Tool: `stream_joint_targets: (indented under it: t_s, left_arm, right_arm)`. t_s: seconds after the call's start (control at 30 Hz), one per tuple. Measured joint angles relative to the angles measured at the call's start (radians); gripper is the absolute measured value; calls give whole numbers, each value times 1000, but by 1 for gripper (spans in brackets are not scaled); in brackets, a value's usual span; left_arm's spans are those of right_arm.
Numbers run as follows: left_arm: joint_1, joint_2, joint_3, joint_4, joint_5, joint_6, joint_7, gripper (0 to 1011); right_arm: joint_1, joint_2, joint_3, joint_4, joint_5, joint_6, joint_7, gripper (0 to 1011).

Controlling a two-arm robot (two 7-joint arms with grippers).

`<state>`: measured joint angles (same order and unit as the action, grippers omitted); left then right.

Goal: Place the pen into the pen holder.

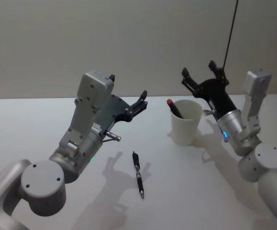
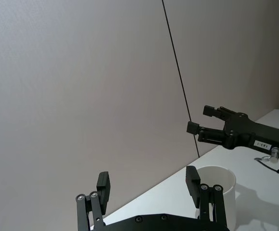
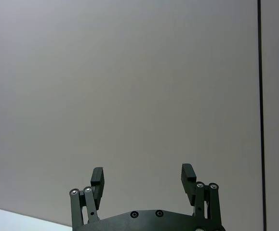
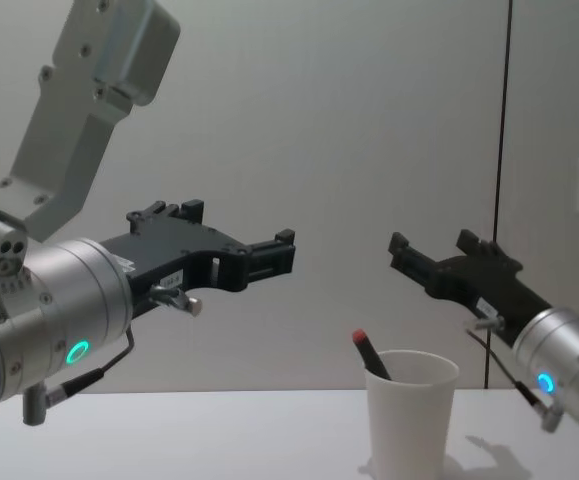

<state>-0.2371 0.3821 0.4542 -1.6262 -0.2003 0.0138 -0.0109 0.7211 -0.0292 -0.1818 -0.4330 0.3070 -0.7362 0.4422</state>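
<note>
Label (image 2: 262,143) on my right gripper (image 1: 198,68) unreadable, fingers apart just beyond pen holder (image 1: 185,125), pen (image 1: 174,108) standing inside, left gripper (image 1: 127,86) spread, to its left

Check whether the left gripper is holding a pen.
No: the left gripper hangs with jaws open and empty, and a black pen lies loose on the table.

Right gripper (image 3: 142,172) spread apart, facing plain wall (image 3: 129,72).
</note>
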Motion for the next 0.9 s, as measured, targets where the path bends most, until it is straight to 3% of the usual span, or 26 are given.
stream_joint_targets:
  t_s: [0.13, 0.17, 0.2, 0.27, 0.3, 0.4, 0.5, 0.77, 0.9]
  left_arm:
    - [0, 0, 0, 0, 0, 0, 0, 1000]
    - [0, 0, 0, 0, 0, 0, 0, 1000]
    - [0, 0, 0, 0, 0, 0, 0, 1000]
    - [0, 0, 0, 0, 0, 0, 0, 1000]
    - [0, 0, 0, 0, 0, 0, 0, 1000]
    - [0, 0, 0, 0, 0, 0, 0, 1000]
    - [0, 0, 0, 0, 0, 0, 0, 1000]
    - [0, 0, 0, 0, 0, 0, 0, 1000]
    - [0, 0, 0, 0, 0, 0, 0, 1000]
  right_arm:
    - [-86, 29, 12, -192, -21, 152, -37, 1002]
    - [-86, 29, 12, -192, -21, 152, -37, 1002]
    - [-109, 38, 16, -244, -30, 205, -51, 1001]
    - [-132, 46, 20, -294, -36, 242, -61, 1001]
    - [-157, 56, 25, -351, -46, 297, -74, 1001]
    - [-188, 69, 31, -418, -55, 355, -90, 1001]
    - [-235, 88, 43, -522, -68, 448, -114, 1002]
    - [-324, 129, 69, -699, -84, 606, -152, 1002]
    - [-352, 144, 79, -749, -89, 651, -161, 1002]
